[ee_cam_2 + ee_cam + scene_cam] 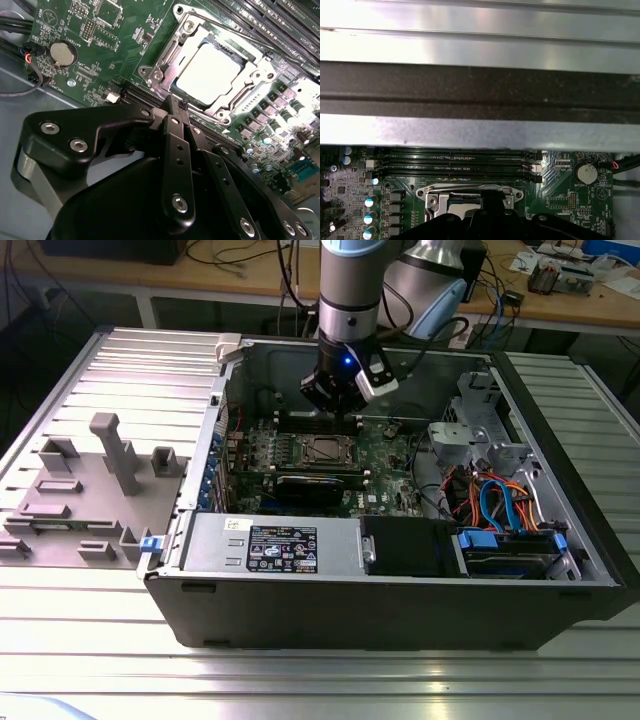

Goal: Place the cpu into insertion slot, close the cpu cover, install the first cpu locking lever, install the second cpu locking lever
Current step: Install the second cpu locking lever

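The cpu [210, 72] lies flat in the insertion slot [248, 102] on the green board, its silver top glaring. The cpu cover [167, 57] is down around it, framing the chip. A thin wire lever [235, 32] runs along the side of the socket by the memory slots. My gripper [179, 106] hangs just above the board beside the socket, its black fingers pressed together with nothing between them. In the exterior view the gripper [335, 405] hovers over the back edge of the socket [325, 448]. The first wrist view shows the cover [470, 192] behind the gripper body.
The open computer case [300, 615] lies on a ribbed metal table. Long black memory slots [455, 162] run next to the socket. A coin battery [61, 52] and cables [500, 505] sit nearby. Grey fixtures [115, 455] stand on the exterior view's left.
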You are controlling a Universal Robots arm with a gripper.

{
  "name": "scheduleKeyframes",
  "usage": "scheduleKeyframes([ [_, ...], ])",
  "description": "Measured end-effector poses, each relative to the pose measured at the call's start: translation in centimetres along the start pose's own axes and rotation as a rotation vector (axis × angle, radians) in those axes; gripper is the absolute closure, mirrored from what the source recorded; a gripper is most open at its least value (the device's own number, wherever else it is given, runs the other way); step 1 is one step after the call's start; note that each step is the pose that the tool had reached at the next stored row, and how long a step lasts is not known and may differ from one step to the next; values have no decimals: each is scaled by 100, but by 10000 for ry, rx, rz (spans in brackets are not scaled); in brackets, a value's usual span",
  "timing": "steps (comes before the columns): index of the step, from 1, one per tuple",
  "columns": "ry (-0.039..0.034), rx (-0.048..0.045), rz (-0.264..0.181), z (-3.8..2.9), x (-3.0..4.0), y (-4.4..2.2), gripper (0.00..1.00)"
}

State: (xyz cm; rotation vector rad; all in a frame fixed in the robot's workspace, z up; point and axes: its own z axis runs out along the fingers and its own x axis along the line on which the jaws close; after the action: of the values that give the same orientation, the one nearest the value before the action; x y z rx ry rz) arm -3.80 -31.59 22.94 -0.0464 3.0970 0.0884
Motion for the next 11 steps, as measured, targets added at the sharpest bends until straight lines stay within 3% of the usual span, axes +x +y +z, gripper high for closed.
scheduleKeyframes([
  [11,0,4,0,0,1,-15,89],
])
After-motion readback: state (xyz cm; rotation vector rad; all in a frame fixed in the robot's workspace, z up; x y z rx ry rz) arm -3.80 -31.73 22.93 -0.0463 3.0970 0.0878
